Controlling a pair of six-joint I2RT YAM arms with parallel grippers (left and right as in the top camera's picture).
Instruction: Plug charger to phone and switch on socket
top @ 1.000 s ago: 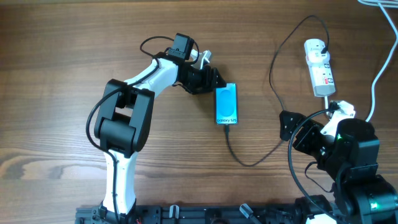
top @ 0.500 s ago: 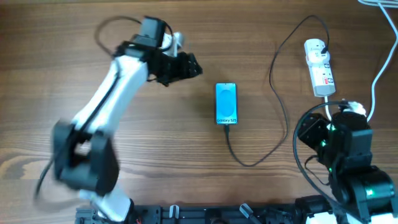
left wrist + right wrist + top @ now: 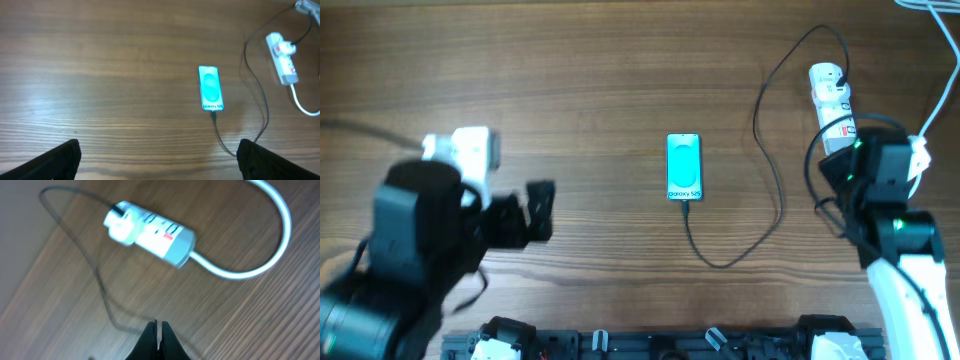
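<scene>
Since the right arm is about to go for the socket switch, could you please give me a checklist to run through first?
1. The charger in the phone: ok; its tip meets the phone's lower edge.
2. Its other end in the socket: ok; black plug sits at one end.
3. The right end effector shut for pressing: ok.
4. The right end effector touching the socket: not ok; apart from it.
5. The left end effector clear of the phone: ok; open, well apart.
6. Socket already on: cannot tell; blurred.
</scene>
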